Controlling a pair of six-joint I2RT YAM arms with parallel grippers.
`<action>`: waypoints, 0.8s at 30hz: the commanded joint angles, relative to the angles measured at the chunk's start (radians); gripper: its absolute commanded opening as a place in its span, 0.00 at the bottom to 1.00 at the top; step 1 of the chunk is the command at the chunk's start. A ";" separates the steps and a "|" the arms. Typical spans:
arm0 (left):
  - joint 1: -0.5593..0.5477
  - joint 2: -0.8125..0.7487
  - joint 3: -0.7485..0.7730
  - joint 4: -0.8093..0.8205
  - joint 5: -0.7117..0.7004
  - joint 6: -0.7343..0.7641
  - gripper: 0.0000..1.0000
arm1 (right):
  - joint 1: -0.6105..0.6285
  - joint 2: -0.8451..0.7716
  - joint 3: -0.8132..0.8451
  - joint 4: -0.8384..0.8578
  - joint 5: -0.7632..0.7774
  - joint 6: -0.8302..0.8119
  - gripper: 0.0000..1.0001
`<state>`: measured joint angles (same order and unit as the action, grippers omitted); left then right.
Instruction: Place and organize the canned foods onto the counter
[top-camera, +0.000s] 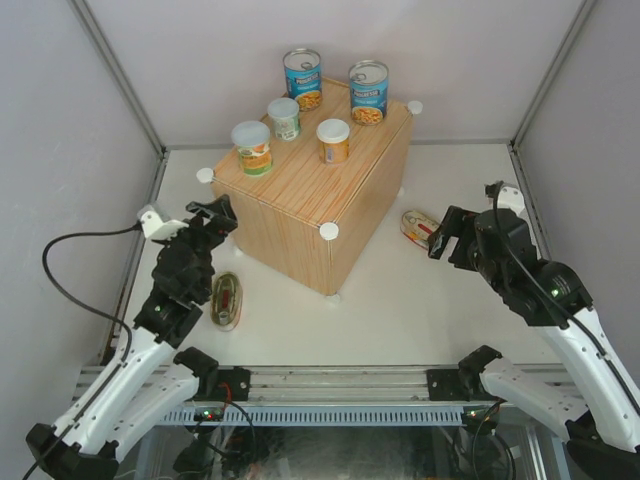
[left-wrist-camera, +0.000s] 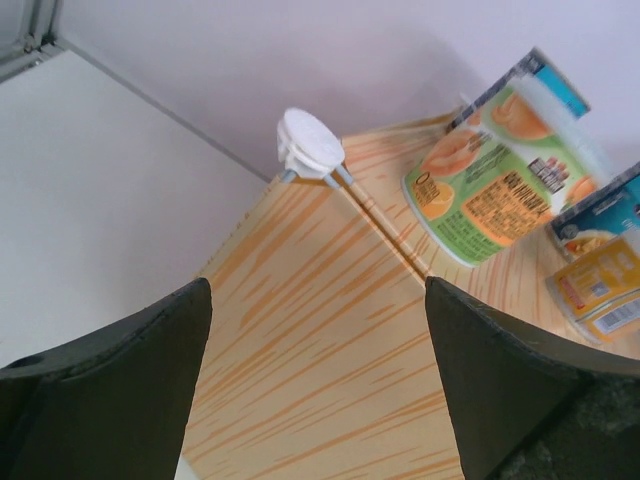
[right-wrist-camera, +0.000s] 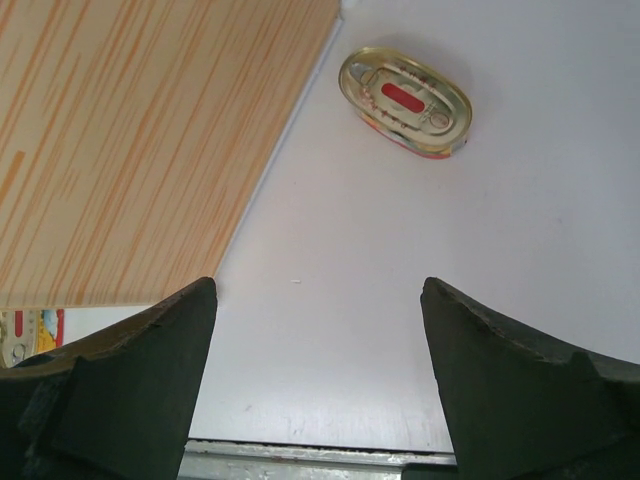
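The counter is matt light wood grain with white plastic knobs, the oval tin gleams glossy gold metal, and the worktop is smooth matt white.

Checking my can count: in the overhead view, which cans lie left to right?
Left oval tin, green-and-orange small can, green-labelled small can, left blue can, orange-labelled small can, right blue can, right oval tin.
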<state>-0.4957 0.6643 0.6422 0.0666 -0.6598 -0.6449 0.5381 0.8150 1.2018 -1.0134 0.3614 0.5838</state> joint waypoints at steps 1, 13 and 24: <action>0.005 -0.057 0.044 -0.014 -0.050 0.025 0.90 | -0.004 0.019 0.007 0.068 -0.028 -0.023 0.82; 0.005 -0.118 0.020 -0.119 -0.087 0.008 0.91 | -0.027 0.033 -0.040 0.125 -0.010 -0.062 0.82; 0.018 -0.089 0.021 -0.077 -0.068 -0.015 0.92 | -0.035 0.008 -0.055 0.098 0.014 -0.058 0.82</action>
<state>-0.4957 0.5533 0.6498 -0.0544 -0.7307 -0.6456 0.5110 0.8589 1.1393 -0.9344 0.3397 0.5385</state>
